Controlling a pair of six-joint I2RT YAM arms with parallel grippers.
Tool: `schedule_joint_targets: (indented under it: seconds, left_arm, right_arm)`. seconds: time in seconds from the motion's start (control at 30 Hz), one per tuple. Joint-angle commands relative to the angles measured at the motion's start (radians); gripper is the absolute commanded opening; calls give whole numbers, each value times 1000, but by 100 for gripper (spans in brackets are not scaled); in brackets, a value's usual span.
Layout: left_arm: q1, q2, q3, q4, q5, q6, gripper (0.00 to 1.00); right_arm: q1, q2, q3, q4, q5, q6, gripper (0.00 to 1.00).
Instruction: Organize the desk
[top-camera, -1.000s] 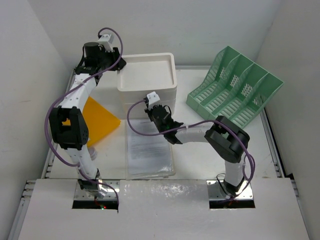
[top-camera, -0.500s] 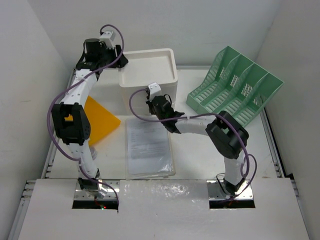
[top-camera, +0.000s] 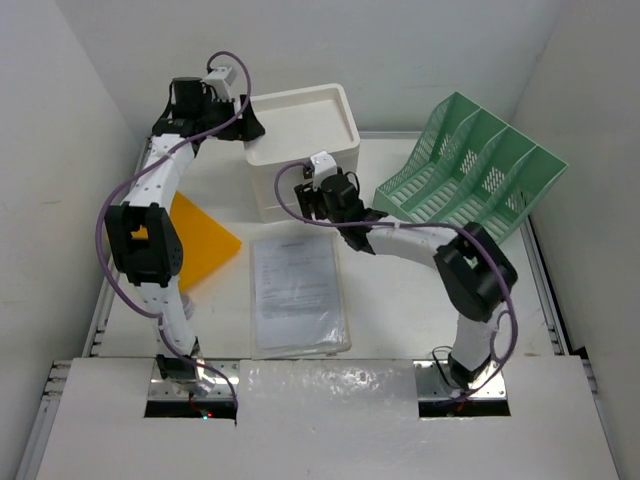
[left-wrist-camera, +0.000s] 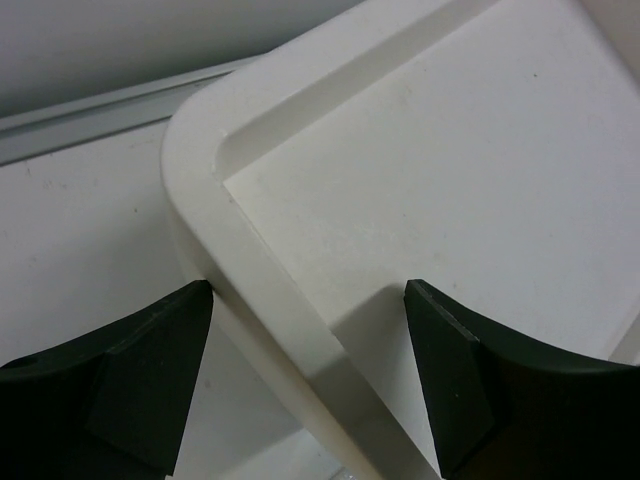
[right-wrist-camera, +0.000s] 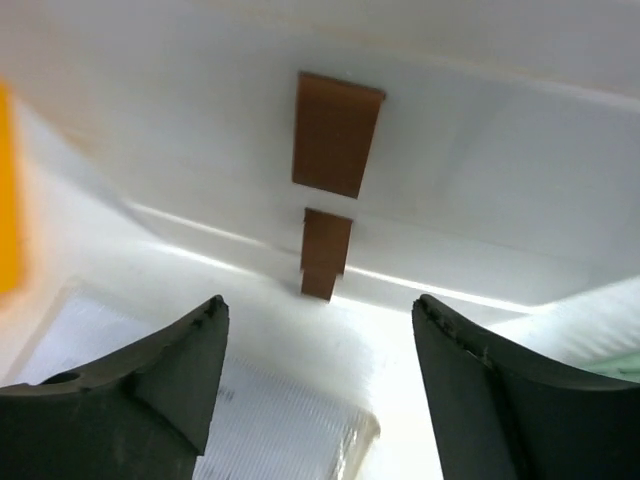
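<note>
My left claw stands wide. One finger is outside the corner of the white box and the other is over its sunken top, with the box's rim between them. Neither finger visibly presses on it.

My right claw is wide too and holds nothing. Straight ahead of it is the front of the box, with two brown tabs one above the other. Just beneath this claw lies a printed sheet in a clear sleeve.

The desk spreads under both claws and bears everything. An orange folder lies left of my right claw, on the near side of my left one. A green file rack stands off to the right of my right claw.
</note>
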Motion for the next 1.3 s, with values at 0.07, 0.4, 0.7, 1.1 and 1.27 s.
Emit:
schedule_joint_targets:
  seconds: [0.07, 0.4, 0.7, 1.1, 1.27]
  left_arm:
    - [8, -35, 74, -60, 65, -1, 78]
    - [10, -95, 103, -86, 65, 36, 83]
    - [21, -171, 91, -161, 68, 111, 86]
    - [64, -273, -12, -225, 80, 202, 87]
    - [93, -306, -81, -308, 40, 336, 87]
  right_arm:
    - [7, -216, -26, -147, -130, 28, 76]
    - [13, -371, -227, -229, -184, 134, 79]
    - [13, -373, -330, -120, -180, 191, 77]
    - [12, -393, -382, -124, -178, 183, 77]
    - [12, -405, -396, -164, -157, 188, 78]
